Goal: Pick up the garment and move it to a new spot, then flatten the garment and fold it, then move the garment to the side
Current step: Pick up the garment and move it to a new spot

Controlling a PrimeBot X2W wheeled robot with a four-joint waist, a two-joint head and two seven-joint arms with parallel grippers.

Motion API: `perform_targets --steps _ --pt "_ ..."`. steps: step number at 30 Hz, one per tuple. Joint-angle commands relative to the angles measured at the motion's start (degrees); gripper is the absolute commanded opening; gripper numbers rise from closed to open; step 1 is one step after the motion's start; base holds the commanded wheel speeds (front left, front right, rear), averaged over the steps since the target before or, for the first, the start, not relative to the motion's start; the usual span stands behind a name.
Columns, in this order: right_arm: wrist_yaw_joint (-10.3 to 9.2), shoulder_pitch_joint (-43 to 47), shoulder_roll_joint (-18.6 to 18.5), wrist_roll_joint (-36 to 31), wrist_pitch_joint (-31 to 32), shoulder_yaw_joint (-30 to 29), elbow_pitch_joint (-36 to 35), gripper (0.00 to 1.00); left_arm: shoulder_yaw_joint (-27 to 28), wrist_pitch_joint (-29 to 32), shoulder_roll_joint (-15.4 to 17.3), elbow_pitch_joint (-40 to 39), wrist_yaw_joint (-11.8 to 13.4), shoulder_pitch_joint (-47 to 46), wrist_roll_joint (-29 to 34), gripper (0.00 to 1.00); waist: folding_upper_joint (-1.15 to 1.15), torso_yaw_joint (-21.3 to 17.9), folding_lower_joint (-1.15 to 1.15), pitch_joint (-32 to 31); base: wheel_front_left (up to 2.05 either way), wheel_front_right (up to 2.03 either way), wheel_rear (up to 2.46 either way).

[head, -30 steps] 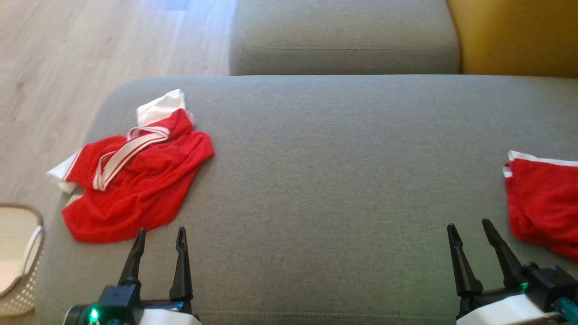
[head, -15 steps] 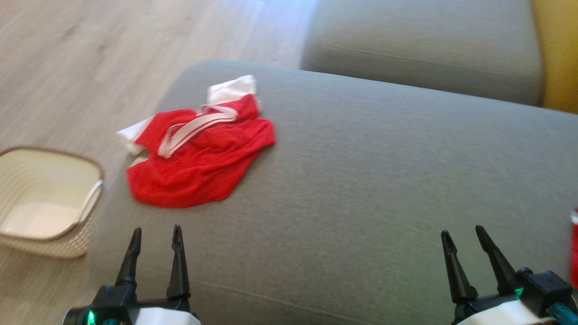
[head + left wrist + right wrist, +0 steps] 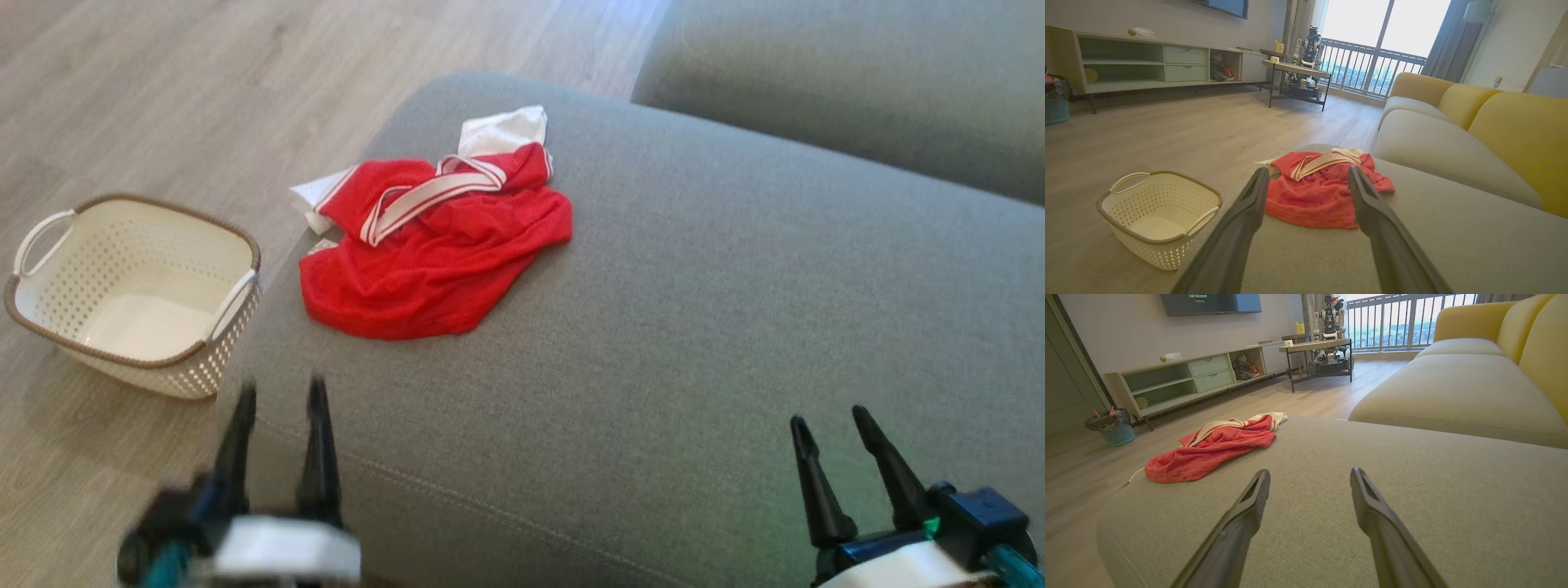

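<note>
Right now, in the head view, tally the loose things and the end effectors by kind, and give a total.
Garment: 1
Basket: 1
End effectors: 2 (left end effector, right end effector)
Total: 4

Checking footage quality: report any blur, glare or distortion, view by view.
Head view: left hand smeared by motion blur, garment sharp. Left wrist view: window blown out, fingers stretched by the wide lens. Right wrist view: sofa sharp, evenly lit.
</note>
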Motion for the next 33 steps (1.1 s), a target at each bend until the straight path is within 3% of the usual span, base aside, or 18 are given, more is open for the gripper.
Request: perform_targets --steps 1,7,14,21,26,33 --pt "-0.01 -2.4 -0.7 -0.6 -0.5 1.7 -1.8 1.00 2.4 -0.2 -0.4 -1.2 -0.7 -7.4 -0.9 1.00 0.00 -0.5 -0.01 1.4 0.00 0.00 0.00" --pt "-0.01 -5.5 -0.7 -2.5 -0.5 2.7 -1.9 1.00 5.8 8.1 2.8 6.5 -3.4 -27.4 -5.1 1.00 0.00 -4.2 -0.01 6.7 0.00 0.00 0.00" --pt "-0.01 -10.7 -0.7 -5.7 -0.5 3.0 -3.0 1.00 8.9 23.1 7.6 25.6 -6.4 -51.3 -11.2 1.00 0.00 -9.5 -0.01 14.7 0.00 0.00 0.00" --pt "-0.01 -13.8 -0.7 -8.4 -0.5 2.6 -5.0 1.00 10.1 37.3 9.3 44.2 -5.5 -66.0 -15.4 1.00 0.00 -14.4 -0.01 21.1 0.00 0.00 0.00" --pt "-0.01 -15.3 -0.7 -9.2 -0.5 3.2 -6.0 1.00 9.8 38.7 11.2 53.9 -3.8 -71.0 -14.4 1.00 0.00 -16.9 -0.01 24.9 0.00 0.00 0.00" --pt "-0.01 -16.5 -0.7 -10.0 -0.5 2.8 -7.3 1.00 9.4 38.4 11.5 63.4 -4.2 -73.8 -14.7 1.00 0.00 -18.2 -0.01 28.4 0.00 0.00 0.00"
